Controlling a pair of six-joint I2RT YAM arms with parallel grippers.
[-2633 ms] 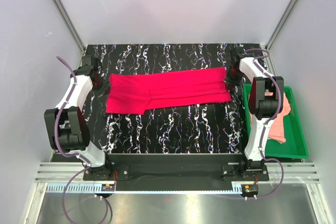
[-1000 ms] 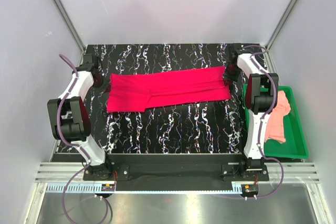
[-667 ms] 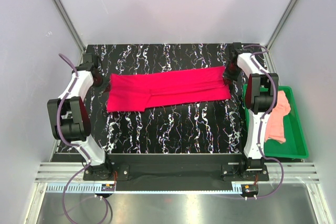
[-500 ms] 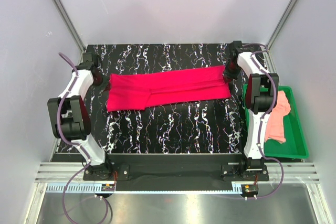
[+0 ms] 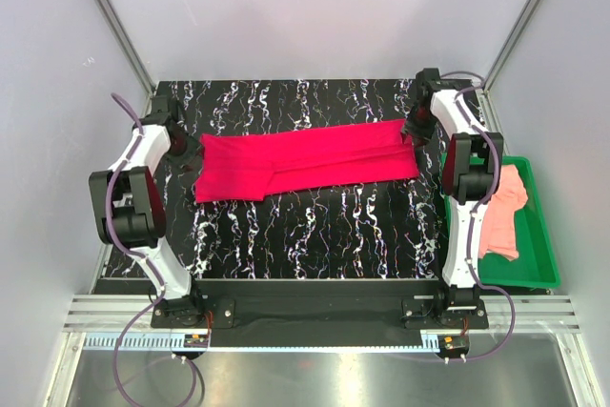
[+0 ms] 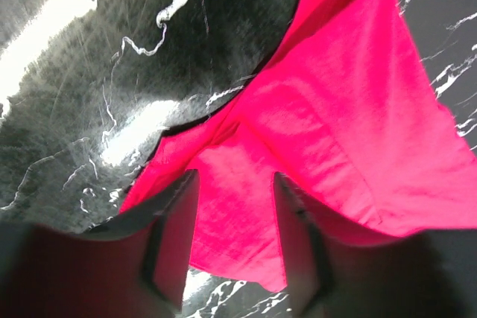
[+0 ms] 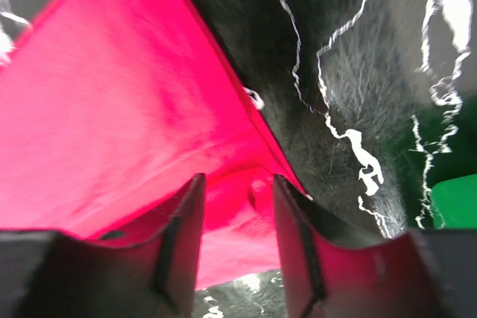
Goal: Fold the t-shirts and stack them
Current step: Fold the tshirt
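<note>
The crimson-red t-shirt (image 5: 305, 161) lies flat as a long folded band across the black marbled table. My left gripper (image 5: 184, 146) hovers at the shirt's left end; in the left wrist view the left gripper (image 6: 235, 243) is open, red cloth (image 6: 335, 109) showing below the gap, not pinched. My right gripper (image 5: 413, 131) is at the shirt's right end; in the right wrist view the right gripper (image 7: 237, 236) is open over the red hem (image 7: 112, 94). A salmon-pink t-shirt (image 5: 505, 212) lies crumpled in the tray.
The green plastic tray (image 5: 545, 245) stands off the table's right edge, beside the right arm's base. Grey enclosure walls rise close on both sides and behind. The table's front half (image 5: 305, 235) shows bare marbled surface.
Both grippers were shut on the red t-shirt's ends a second ago and have now opened, letting the cloth go. The shirt stays flat where it lay.
</note>
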